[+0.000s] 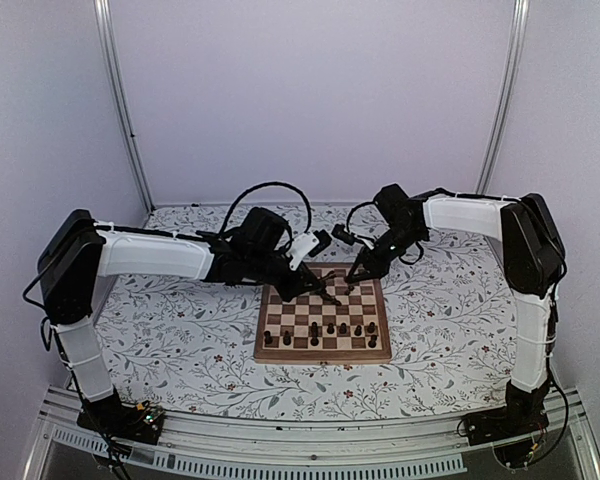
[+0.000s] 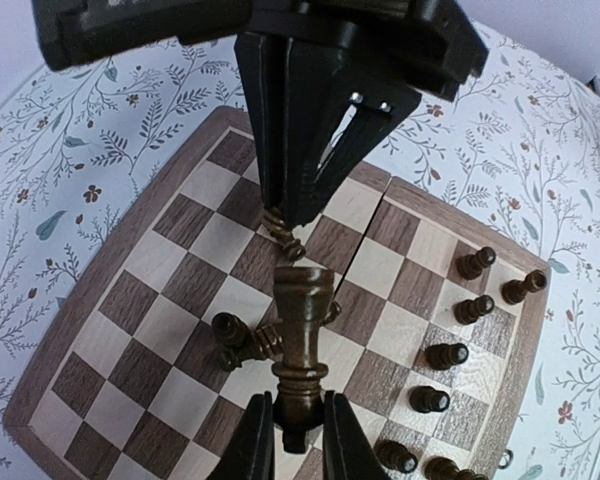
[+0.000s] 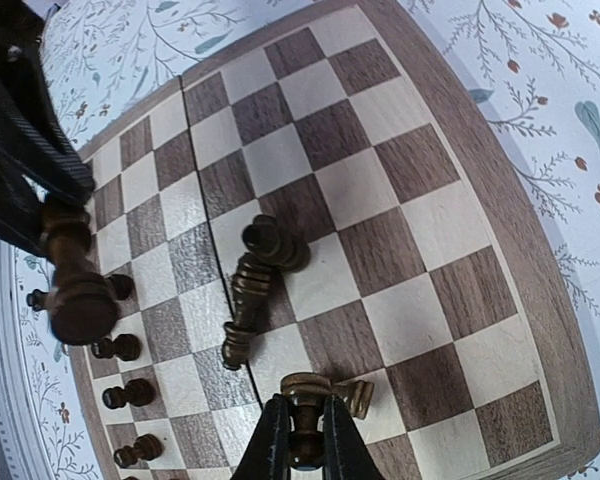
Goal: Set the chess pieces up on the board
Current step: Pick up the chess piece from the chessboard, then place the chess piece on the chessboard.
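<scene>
The board (image 1: 322,352) lies mid-table. My left gripper (image 2: 298,397) is shut on the head of a tall dark chess piece (image 2: 303,320), held above the board's middle; the same piece (image 3: 78,285) shows at the left of the right wrist view. My right gripper (image 3: 305,400) is shut on a smaller piece (image 3: 308,388) low over the board, with another piece (image 3: 356,397) lying against it. Two more pieces (image 3: 252,285) lie tipped over in a heap near the centre fold. Several pawns (image 2: 447,354) stand in a row along one edge of the board.
Both grippers (image 1: 325,293) (image 1: 353,277) hang close together over the far half of the board. The floral tablecloth (image 1: 180,330) surrounds it. White walls and metal posts (image 1: 120,110) close in the back and sides.
</scene>
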{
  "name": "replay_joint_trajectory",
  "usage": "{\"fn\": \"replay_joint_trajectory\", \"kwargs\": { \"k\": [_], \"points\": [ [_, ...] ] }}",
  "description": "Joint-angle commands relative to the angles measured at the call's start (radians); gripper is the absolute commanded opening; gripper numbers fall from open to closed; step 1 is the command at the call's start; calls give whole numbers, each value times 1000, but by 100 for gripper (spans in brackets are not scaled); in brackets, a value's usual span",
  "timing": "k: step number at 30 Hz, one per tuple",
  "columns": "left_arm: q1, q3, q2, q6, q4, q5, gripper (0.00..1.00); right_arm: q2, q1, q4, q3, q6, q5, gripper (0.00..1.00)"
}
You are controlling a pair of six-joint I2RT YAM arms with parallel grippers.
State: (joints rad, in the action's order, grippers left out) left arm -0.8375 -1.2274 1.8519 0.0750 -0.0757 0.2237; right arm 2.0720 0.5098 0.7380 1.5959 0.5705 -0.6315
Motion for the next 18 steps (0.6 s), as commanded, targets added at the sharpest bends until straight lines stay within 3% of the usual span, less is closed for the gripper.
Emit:
{"fn": "replay_joint_trajectory", "kwargs": {
  "k": [1,5,10,18],
  "points": [
    [12,-15,-43,-12,-20,-14,5,28,-8,-26,-1,-26,58,6],
    [14,-30,-36,-25,-47,-1,5,33,-6,-26,-5,-27,68,24],
    [14,-33,-48,-36,-66,8,5,7,-11,-33,-16,-19,93,39],
    [15,-58,-73,-72,-128,97,5,-180,-18,18,-59,87,22,42]
  ]
}}
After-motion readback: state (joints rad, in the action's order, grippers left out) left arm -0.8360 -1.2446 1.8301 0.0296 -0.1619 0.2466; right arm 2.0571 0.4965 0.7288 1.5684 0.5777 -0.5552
